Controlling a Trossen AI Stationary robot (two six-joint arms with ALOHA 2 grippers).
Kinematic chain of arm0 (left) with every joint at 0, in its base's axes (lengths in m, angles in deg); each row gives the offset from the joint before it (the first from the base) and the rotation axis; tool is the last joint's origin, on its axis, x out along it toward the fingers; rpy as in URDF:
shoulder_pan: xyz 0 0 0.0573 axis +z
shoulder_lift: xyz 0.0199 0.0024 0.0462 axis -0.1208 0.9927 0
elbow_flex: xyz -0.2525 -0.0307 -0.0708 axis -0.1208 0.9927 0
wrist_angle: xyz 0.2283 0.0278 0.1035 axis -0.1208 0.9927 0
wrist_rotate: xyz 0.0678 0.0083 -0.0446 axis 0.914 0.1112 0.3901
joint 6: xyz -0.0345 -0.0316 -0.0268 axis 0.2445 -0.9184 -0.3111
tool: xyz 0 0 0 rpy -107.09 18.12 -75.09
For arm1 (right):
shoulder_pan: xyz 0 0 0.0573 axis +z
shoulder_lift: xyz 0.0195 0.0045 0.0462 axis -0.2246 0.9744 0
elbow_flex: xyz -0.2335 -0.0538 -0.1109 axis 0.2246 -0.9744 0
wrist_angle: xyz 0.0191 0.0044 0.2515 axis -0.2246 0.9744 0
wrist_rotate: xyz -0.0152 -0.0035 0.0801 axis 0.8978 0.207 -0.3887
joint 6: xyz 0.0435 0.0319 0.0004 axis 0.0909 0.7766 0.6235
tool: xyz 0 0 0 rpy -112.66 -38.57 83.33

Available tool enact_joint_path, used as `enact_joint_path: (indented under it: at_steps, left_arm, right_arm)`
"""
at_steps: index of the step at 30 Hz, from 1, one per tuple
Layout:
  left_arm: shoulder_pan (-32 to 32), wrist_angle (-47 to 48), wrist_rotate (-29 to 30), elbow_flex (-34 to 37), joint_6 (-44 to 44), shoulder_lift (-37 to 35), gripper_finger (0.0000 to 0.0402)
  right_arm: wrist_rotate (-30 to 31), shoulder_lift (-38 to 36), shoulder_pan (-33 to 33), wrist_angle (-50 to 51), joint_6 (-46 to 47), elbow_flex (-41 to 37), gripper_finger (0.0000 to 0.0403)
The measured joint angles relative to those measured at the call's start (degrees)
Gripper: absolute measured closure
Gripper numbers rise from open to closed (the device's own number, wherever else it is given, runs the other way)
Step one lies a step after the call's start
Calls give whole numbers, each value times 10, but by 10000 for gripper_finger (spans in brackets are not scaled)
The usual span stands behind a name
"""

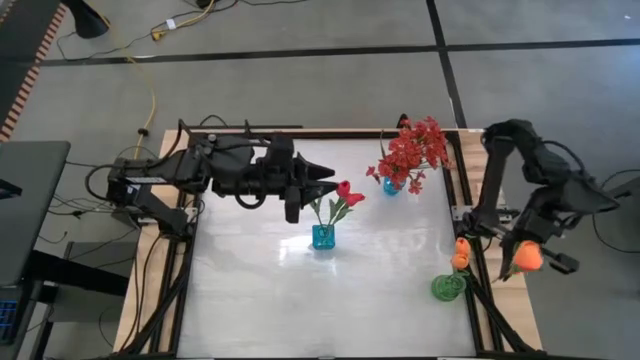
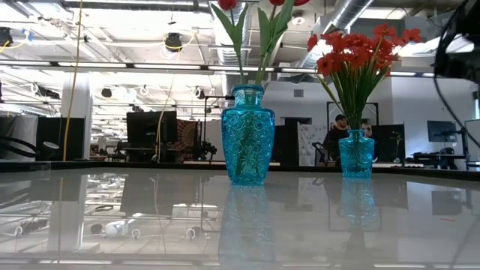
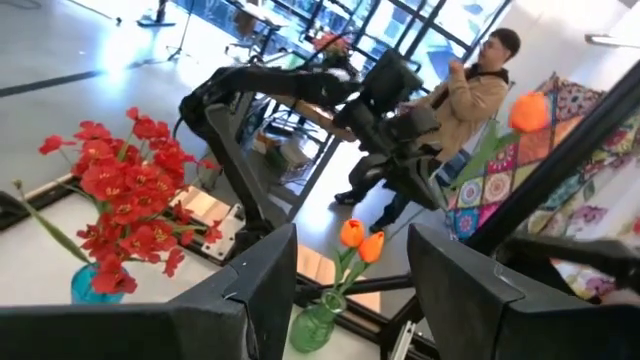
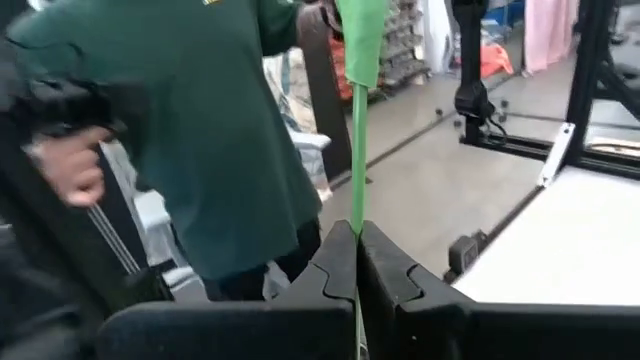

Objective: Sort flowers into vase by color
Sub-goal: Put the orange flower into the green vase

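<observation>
While the table is bare along its near edge, an orange tulip is carried just off the near right corner, its green stem clamped between the closed fingers of the right gripper. It is held high by the stem, it would seem, so that the stem's end can be lowered into the green vase standing at that corner, where two orange tulips are already gathered; orange is being kept with orange. Farther in, at the table's middle, red tulips stand in a blue vase. Right beside them the left gripper is held with its fingers apart and nothing between them. Toward the far right corner a bushy red spray is set in a smaller blue vase. Beyond the table, a person in a green top is seen standing close behind the right arm, and another person in a tan jacket is seen farther off.
</observation>
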Motion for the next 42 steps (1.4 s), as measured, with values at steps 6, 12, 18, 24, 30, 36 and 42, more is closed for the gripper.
enact_joint_path:
  at_steps: [6, 12, 18, 24, 30, 36, 42]
  left_arm:
    - [0, 1, 6, 0, -16, 0, 223]
    - [0, 1, 19, 0, -33, 0, 223]
    - [0, 15, 21, 0, -50, 0, 223]
    - [0, 30, 21, 0, -56, 0, 223]
    - [0, 44, 20, 0, -54, 0, 223]
    - [0, 70, 20, 0, -52, 0, 223]
    - [0, 78, 19, 0, -30, 0, 223]
  right_arm:
    - [112, -39, 65, -2, -32, -77, 381]
    - [127, -38, 59, -6, -56, -116, 381]
    - [168, -37, 59, -6, -16, -150, 381]
    - [174, -36, 58, -6, 18, -167, 380]
    - [202, -32, 58, -31, 26, -167, 380]
    - [194, -29, 58, -75, 49, -167, 380]
    - [123, -29, 58, -95, 44, -167, 380]
